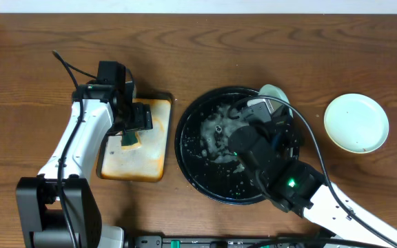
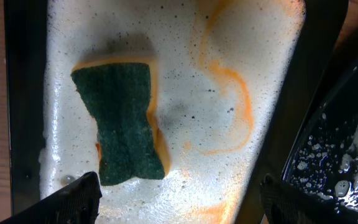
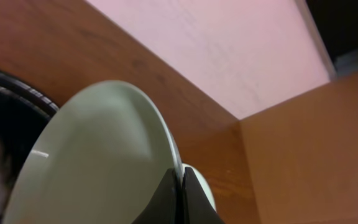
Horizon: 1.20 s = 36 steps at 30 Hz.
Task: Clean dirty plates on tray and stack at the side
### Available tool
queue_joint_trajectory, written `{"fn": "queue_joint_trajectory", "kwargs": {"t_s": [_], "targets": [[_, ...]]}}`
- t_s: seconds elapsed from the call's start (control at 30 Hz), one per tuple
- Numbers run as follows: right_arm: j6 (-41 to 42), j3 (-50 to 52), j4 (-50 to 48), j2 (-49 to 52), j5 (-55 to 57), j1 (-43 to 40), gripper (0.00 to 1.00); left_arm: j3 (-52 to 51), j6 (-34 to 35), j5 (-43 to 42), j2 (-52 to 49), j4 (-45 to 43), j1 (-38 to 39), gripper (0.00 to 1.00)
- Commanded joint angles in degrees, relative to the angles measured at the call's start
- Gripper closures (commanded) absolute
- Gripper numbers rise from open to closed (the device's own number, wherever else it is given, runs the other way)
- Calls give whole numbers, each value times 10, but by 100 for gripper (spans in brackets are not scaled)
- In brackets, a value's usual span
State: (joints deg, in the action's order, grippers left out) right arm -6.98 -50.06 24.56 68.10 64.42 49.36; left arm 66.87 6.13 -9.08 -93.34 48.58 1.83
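Standing tilted, a mint plate (image 3: 92, 162) is pinched by its rim between the closed jaws of the right gripper (image 3: 181, 177). The left gripper (image 2: 180, 183) is held wide apart and empty, with a green sponge (image 2: 123, 124) just ahead of its jaws.

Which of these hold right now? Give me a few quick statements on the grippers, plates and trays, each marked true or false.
1. The right gripper is shut on the rim of a pale plate. True.
2. The left gripper holds the sponge. False: its jaws are open, and the sponge lies on the cream tray beneath them.
3. A second plate lies on the table, to the right of the black tray. True.
4. The black tray is dry and clean. False: suds and droplets are spread over it.
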Motion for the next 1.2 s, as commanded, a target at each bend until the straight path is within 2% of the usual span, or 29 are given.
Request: {"fn": "queue_joint_trajectory", "kwargs": {"t_s": [0.0, 0.47, 0.57, 0.63, 0.67, 0.73, 0.77, 0.83, 0.97, 1.07, 1.17], "targets": [[-21, -7, -13, 2, 38, 8, 99, -4, -3, -4, -6, 1, 0, 17], [-18, -7, -12, 2, 20, 5, 99, -4, -3, -4, -6, 1, 0, 17], [39, -7, 16, 2, -13, -8, 99, -4, -3, -4, -6, 1, 0, 17], [124, -7, 64, 2, -90, -42, 98, -4, -3, -4, -6, 1, 0, 17], [167, -7, 88, 2, -144, -67, 93, -4, -3, -4, -6, 1, 0, 17], [235, -7, 122, 3, -263, -136, 76, -4, -3, -4, -6, 1, 0, 17], [255, -7, 132, 6, -355, -197, 64, -4, -3, -4, -6, 1, 0, 17], [256, -7, 134, 9, -477, -285, 53, -4, -3, -4, -6, 1, 0, 17], [196, -7, 136, 10, -763, -462, 48, -4, -3, -4, -6, 1, 0, 17], [154, -7, 164, 27, -873, -556, 47, -4, -3, -4, -6, 1, 0, 17], [112, -7, 208, 60, -904, -602, 45, -4, -3, -4, -6, 1, 0, 17]]}}
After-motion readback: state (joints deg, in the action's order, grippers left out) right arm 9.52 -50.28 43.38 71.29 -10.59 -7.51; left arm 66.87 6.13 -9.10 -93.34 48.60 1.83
